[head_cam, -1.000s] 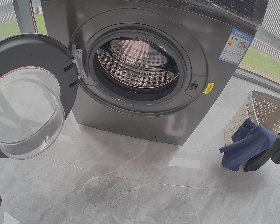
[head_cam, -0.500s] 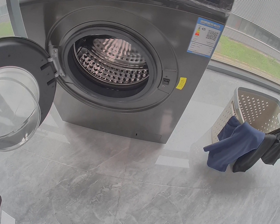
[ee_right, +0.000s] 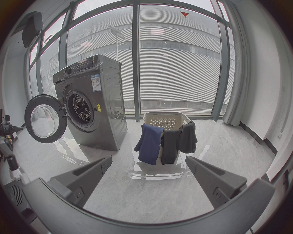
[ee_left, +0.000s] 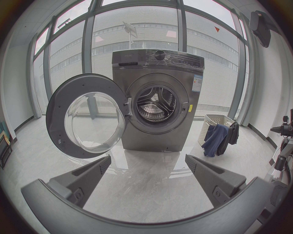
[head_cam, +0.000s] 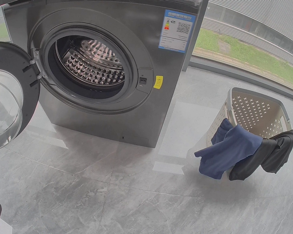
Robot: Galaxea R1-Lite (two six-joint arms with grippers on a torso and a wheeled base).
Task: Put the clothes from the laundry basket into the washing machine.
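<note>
As view shifts right, laundry basket [head_cam: 256, 110] nears centre, clothes [head_cam: 227, 151] unmoved.

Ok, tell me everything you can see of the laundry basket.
The basket is cream-coloured, plastic by its look, rectangular with rounded corners, a thick rim and walls pierced with small star-shaped holes. It stands on the grey floor, to the right of the washer and apart from it. A blue garment and dark clothing hang over its near rim and down its outside.
</note>
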